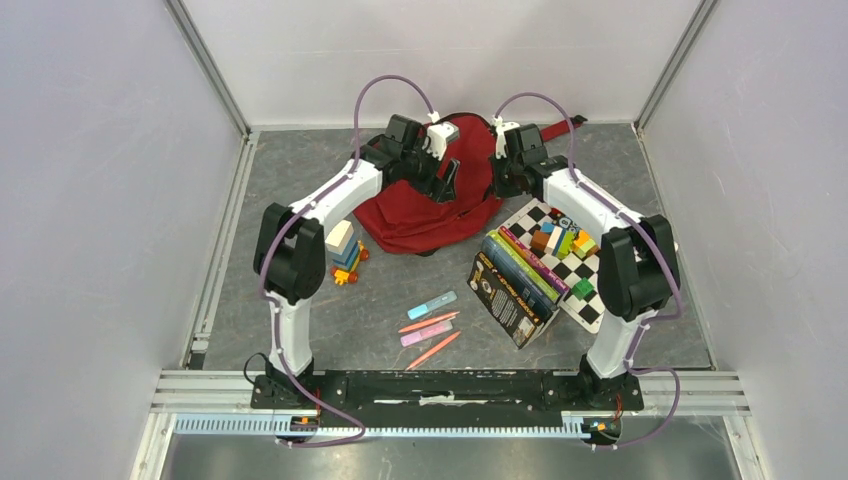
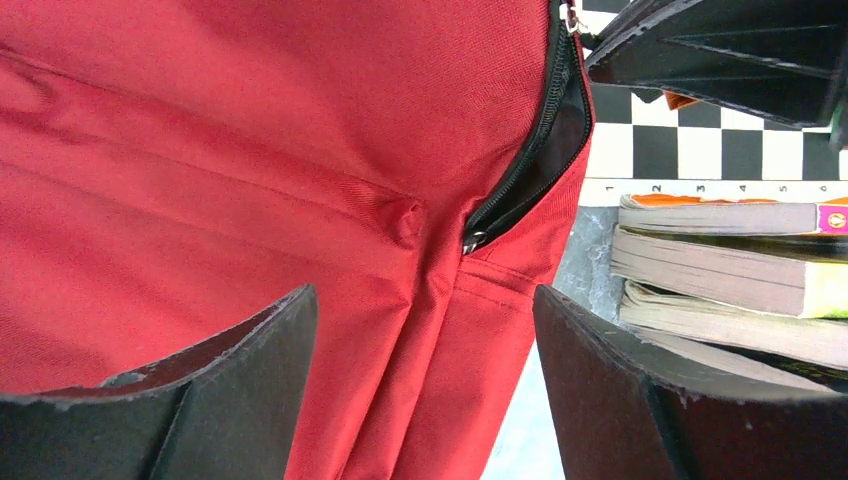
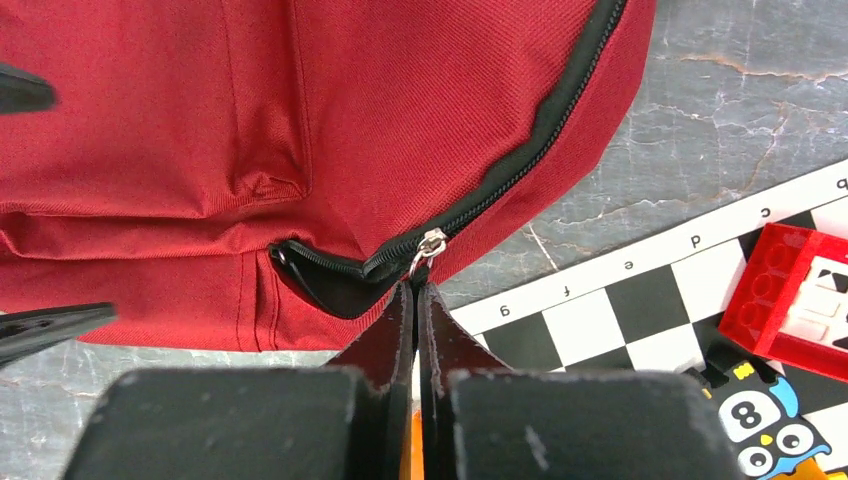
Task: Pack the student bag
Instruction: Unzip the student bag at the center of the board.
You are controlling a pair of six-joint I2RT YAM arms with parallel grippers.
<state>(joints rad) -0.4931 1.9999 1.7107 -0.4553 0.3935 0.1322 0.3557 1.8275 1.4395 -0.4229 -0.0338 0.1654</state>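
The dark red student bag (image 1: 420, 218) lies at the back centre of the table, its zip partly open and showing dark lining (image 3: 320, 283). My left gripper (image 1: 447, 180) hangs over the bag's front fabric (image 2: 250, 150) with jaws wide open and empty (image 2: 425, 295). My right gripper (image 1: 497, 178) is shut (image 3: 415, 288) on the metal zip pull (image 3: 431, 245) at the bag's right edge. The zip (image 2: 545, 150) also shows in the left wrist view, with the right gripper's black fingers (image 2: 720, 60) beside it.
A stack of books (image 1: 515, 280) leans on a chessboard (image 1: 590, 295) to the right of the bag, with coloured blocks (image 1: 560, 240) on the board. A red box (image 3: 790, 300) lies on it. Toy blocks (image 1: 345, 255) stand left. Pens and markers (image 1: 432, 325) lie in front.
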